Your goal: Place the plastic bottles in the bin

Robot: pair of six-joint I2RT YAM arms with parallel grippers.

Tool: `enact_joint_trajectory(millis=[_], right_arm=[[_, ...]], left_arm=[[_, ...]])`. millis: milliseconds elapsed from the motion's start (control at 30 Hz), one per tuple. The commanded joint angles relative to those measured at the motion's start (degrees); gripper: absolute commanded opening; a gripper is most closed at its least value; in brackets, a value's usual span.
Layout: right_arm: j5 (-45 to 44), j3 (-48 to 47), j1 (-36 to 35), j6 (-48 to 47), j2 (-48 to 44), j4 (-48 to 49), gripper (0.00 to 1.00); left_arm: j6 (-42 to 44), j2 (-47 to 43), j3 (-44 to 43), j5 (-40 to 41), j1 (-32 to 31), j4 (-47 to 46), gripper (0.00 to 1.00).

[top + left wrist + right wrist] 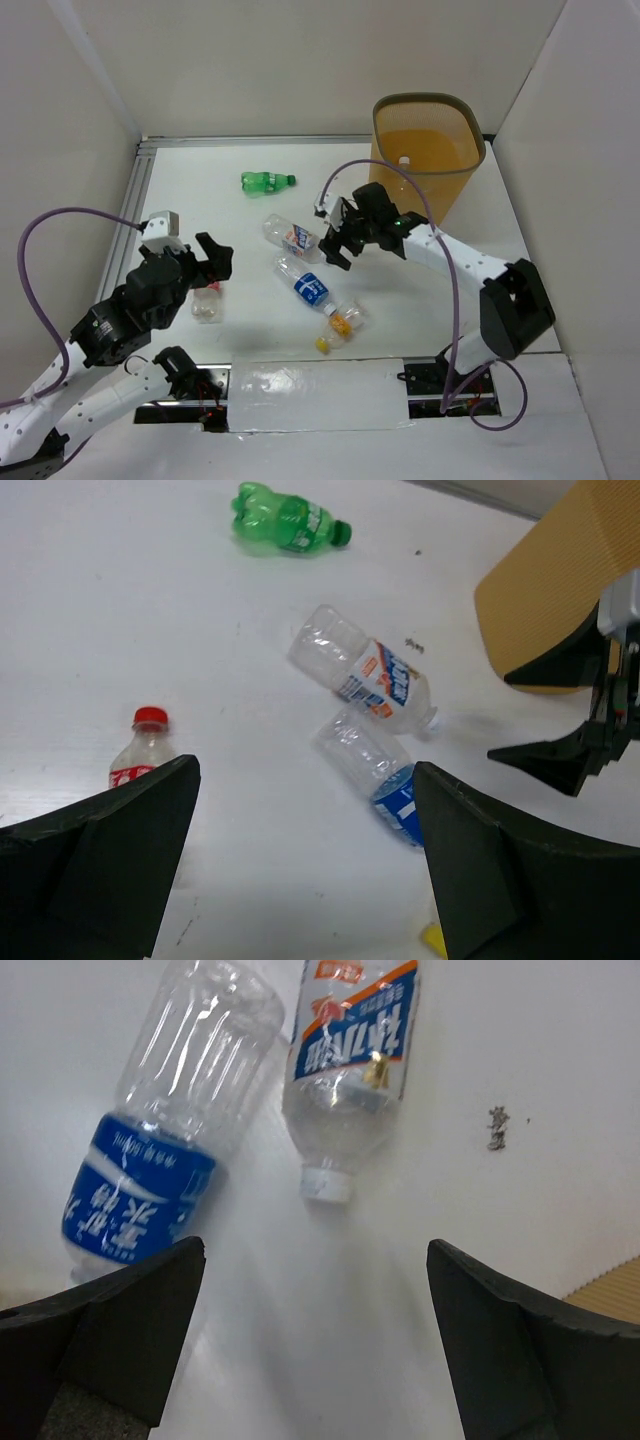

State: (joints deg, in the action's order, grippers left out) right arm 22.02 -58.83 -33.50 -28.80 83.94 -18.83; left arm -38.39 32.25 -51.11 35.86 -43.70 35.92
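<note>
With both jaws released and empty, my left gripper (218, 262) sits at 8 o'clock beside the red-label bottle (207, 303), my right gripper (338, 238) just beside the blue-label bottle (310, 290) and white-orange-label bottle (293, 237), whose Chinese print I can't read, with the green bottle at 11 o'clock and the bin (480, 150) at 1 o'clock by the far edge.

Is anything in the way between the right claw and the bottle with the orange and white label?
No, nothing visible is. The right gripper is open, and the orange-and-white bottle lies just ahead of it with only bare table between. The blue-label bottle lies off to one side.
</note>
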Motion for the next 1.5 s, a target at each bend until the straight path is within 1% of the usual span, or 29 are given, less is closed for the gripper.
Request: enact_joint_trajectory(millis=[0,167,233,400,633,767,867,900,933,1033,1067,1167,1200,1267,1300,1400,1433,1467], right_arm=[[-4.2,-5.7,-1.6,6.5,4.6,5.3,0.99],[-5.2,-10.5,-4.6,8.1,10.6,4.8,0.99],[-5.2,-12.4,-4.6,8.8,13.1,4.8,0.99],[-7.4,-15.6,-5.8,10.0,17.7,4.8,0.99],[-9.4,-18.1,-6.3,11.0,24.6,6.5,0.99],[-9.9,-19.7,-6.8,11.6,28.7,7.7,0.99],[-9.9,-20.3,-6.8,12.1,30.0,7.7,0.99],[-9.9,-20.3,-6.8,12.1,30.1,8.2,0.97],[-9.9,-20.3,-6.8,12.1,30.1,8.2,0.93],[-8.6,-20.8,-6.8,12.1,30.6,8.2,0.86],[-7.1,-20.8,-6.8,11.5,30.6,8.2,0.79],[-5.3,-20.8,-6.8,11.0,30.6,7.7,0.65],[-4.8,-21.4,-6.8,10.4,30.6,7.0,0.56],[-4.0,-21.9,-6.8,10.4,30.6,6.4,0.47],[-3.3,-21.9,-6.8,10.4,29.8,6.4,0.39],[-2.7,-24.4,-6.1,9.2,27.5,4.6,0.31],[-2.0,-25.2,-5.4,9.2,26.9,2.9,0.25],[-2.0,-26.1,-4.7,8.4,26.2,1.9,0.24]], left_arm=[[-3.4,-0.5,-0.2,3.1,0.1,7.1,1.0],[-2.9,0.3,-0.7,4.2,0.1,10.7,1.0],[-2.9,1.1,-0.7,4.2,0.1,11.9,1.0],[-5.7,0.5,1.0,2.5,0.1,12.8,1.0],[-6.3,0.0,1.0,1.8,0.1,15.1,1.0],[-8.3,0.5,1.0,1.3,0.1,17.0,1.0],[-9.6,1.1,1.0,0.6,0.1,17.5,1.0],[-9.6,1.1,1.0,-0.1,0.1,17.5,1.0],[-10.1,1.1,1.0,-0.1,0.1,17.5,1.0],[-10.7,1.6,1.6,-1.1,0.1,17.0,1.0],[-10.7,1.6,2.2,-1.1,0.1,17.0,1.0],[-10.7,1.6,3.6,-1.7,0.1,14.6,1.0],[-10.7,1.6,4.1,-1.7,0.1,14.6,1.0],[-9.5,1.6,4.1,-2.2,0.1,13.2,1.0],[-9.5,2.1,4.1,-2.2,0.1,13.2,1.0],[-9.0,3.4,4.1,-2.2,0.1,13.2,1.0],[-9.0,3.4,4.1,-2.2,0.1,12.7,1.0],[-9.0,4.0,4.1,-2.2,0.1,12.7,1.0]])
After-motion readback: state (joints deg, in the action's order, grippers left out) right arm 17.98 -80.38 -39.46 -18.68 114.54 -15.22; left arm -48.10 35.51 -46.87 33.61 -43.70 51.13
